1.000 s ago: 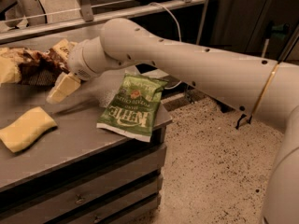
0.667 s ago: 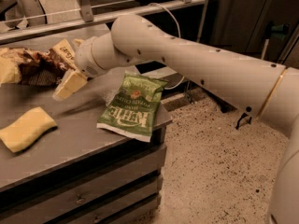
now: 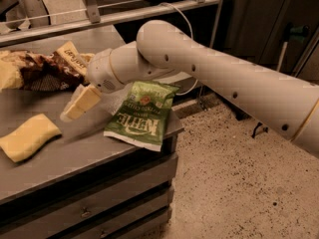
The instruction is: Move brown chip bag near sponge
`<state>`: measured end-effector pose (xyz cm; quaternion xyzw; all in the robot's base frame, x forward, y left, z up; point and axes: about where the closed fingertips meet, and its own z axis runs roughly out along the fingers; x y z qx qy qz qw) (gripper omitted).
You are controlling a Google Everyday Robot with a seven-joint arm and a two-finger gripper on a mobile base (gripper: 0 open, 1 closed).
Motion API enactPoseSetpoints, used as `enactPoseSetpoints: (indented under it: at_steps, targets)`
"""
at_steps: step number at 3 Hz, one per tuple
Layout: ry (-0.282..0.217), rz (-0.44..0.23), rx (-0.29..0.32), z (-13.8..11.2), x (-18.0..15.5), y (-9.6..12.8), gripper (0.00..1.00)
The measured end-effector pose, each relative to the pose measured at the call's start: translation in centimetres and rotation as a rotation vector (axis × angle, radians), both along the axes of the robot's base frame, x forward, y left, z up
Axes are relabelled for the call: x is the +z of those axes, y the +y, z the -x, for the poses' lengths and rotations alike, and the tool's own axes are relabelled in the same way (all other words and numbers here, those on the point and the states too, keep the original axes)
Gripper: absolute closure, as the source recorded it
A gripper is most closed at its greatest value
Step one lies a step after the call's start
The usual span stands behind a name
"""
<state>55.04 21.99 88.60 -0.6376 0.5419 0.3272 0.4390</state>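
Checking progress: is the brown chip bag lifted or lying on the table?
The brown chip bag lies crumpled on the table; the gripper is close beside it.

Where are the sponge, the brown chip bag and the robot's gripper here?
brown chip bag (image 3: 42,73): camera view, dark crinkled middle.
sponge (image 3: 27,137): camera view, middle of its top.
gripper (image 3: 76,108): camera view, its tip, beside the brown bag's right end.

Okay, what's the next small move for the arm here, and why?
Probably ease the gripper toward the near edge of the brown chip bag to take hold of it. The gripper hangs over the table beside the bag, not gripping it, and the bag lies apart from the sponge.
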Motion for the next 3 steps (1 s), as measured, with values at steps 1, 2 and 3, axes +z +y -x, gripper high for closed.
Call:
enactPoseSetpoints:
  at_steps: [1,2,3]
  targets:
    - [0.000,0.000,0.000,0.0,0.0,0.0,0.00]
    - [-0.019,0.009,0.012,-2.0,0.1,0.0,0.00]
    - [-0.044,0.023,0.035,-5.1,0.3,0.6,0.00]
